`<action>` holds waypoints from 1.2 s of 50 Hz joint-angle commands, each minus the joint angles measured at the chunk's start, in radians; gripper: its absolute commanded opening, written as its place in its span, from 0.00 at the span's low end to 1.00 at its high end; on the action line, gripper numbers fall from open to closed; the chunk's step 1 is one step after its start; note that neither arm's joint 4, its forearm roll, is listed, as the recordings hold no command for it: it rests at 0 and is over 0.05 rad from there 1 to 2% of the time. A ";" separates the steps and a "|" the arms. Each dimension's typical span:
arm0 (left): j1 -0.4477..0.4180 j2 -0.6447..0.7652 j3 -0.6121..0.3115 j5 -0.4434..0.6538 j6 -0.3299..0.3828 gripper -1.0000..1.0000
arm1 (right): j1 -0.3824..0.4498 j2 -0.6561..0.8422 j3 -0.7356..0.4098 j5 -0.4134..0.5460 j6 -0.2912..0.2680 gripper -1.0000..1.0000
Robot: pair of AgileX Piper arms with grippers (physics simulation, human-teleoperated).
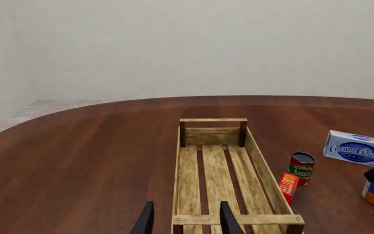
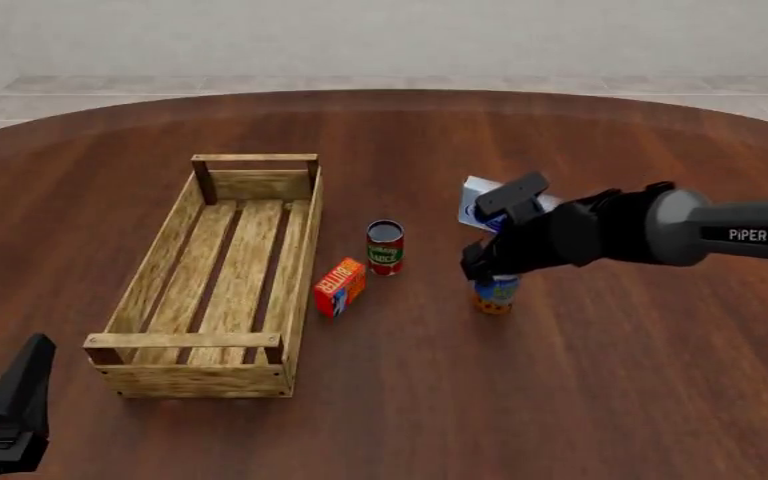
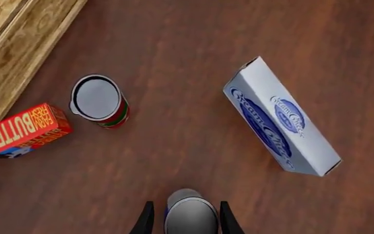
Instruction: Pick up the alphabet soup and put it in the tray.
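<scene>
On the table point(image 2: 584, 400), right of centre, the soup can point(image 2: 496, 294) stands upright, well apart from the tray point(image 2: 299, 262), with the tomato can point(image 2: 384, 247) and butter box point(image 2: 339, 286) between them. Right gripper point(image 3: 183, 219) hangs directly above the soup can, a finger on either side of its silvery top; whether the fingers point(image 3: 146, 218) press the wall or only flank it, I cannot tell. Left gripper point(image 1: 185, 219) idles near the tray's near end, fingers spread, holding nothing.

Handling, judged: rigid metal cylinder, moderately heavy for its size, smooth label likely slippery. Best hold is across the diameter at mid-height, fingers square to the wall, firm squeeze; no crush risk.

Cream cheese box point(image 3: 281, 125) lies just beyond the can. Table is dark polished wood, rounded far edge. Room: plain pale wall, light floor behind.
</scene>
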 commanded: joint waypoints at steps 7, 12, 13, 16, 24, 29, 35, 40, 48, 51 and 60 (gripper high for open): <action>0.000 0.000 0.000 0.000 0.000 1.00 | 0.004 0.049 0.004 -0.020 0.010 1.00; 0.000 0.000 0.000 0.000 0.000 1.00 | 0.001 0.061 0.007 -0.027 0.010 1.00; 0.000 0.000 0.000 0.000 0.000 1.00 | 0.001 0.061 0.007 -0.027 0.010 1.00; 0.000 0.000 0.000 0.000 0.000 1.00 | 0.001 0.068 0.013 -0.034 0.012 1.00; 0.000 0.000 0.000 0.000 0.000 1.00 | 0.004 0.084 0.021 -0.044 0.013 1.00; 0.000 0.000 0.000 0.000 0.000 1.00 | 0.008 0.089 0.024 -0.048 0.013 1.00; 0.000 0.000 0.000 0.000 0.000 1.00 | 0.000 0.069 0.024 -0.041 -0.010 0.00; 0.000 0.000 0.000 0.000 0.000 1.00 | -0.008 0.057 0.022 -0.036 -0.020 0.00; 0.000 0.000 0.000 0.000 0.000 1.00 | -0.004 0.018 0.018 -0.018 -0.025 0.00; 0.000 0.000 0.000 0.000 0.000 1.00 | -0.004 -0.003 0.015 -0.013 -0.028 0.00; 0.000 0.000 0.000 0.000 0.000 1.00 | 0.016 -0.063 0.001 0.016 -0.034 0.00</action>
